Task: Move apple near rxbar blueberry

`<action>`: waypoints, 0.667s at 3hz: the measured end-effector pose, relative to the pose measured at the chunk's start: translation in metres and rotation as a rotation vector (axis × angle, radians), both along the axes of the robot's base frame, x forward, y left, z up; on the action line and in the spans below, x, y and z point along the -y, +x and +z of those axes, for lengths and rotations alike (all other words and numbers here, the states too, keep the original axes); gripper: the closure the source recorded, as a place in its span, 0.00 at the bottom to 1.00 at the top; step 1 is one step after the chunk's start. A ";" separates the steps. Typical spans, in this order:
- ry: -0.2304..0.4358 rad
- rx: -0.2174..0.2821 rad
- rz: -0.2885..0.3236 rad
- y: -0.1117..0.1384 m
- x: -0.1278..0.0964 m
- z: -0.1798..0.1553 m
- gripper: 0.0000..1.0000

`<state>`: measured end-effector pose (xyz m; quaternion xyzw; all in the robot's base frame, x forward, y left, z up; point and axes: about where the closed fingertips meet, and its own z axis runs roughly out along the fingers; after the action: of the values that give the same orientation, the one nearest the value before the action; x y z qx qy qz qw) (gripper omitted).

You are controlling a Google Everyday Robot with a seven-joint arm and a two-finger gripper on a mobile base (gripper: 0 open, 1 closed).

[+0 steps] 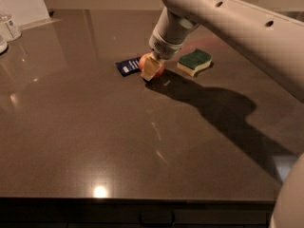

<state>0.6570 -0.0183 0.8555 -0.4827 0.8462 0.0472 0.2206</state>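
Observation:
The red apple (145, 63) sits low at the dark table, right next to the right end of the dark blue rxbar blueberry wrapper (128, 66). My gripper (151, 66) is over the apple, its pale fingers (149, 68) opening around it. The front of the apple is hidden by the fingers. The apple rests on the table.
A green-topped yellow sponge (194, 62) lies to the right of the apple. Small clear containers (10, 26) stand at the far left. A white board (21, 4) leans at the back left. The table's front edge (142, 201) runs along the bottom.

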 end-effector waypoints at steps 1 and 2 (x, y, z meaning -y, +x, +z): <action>0.004 -0.009 -0.004 0.002 0.001 -0.007 0.36; 0.010 -0.010 -0.008 0.004 0.001 -0.009 0.13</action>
<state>0.6611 -0.0189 0.8460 -0.4781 0.8489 0.0533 0.2190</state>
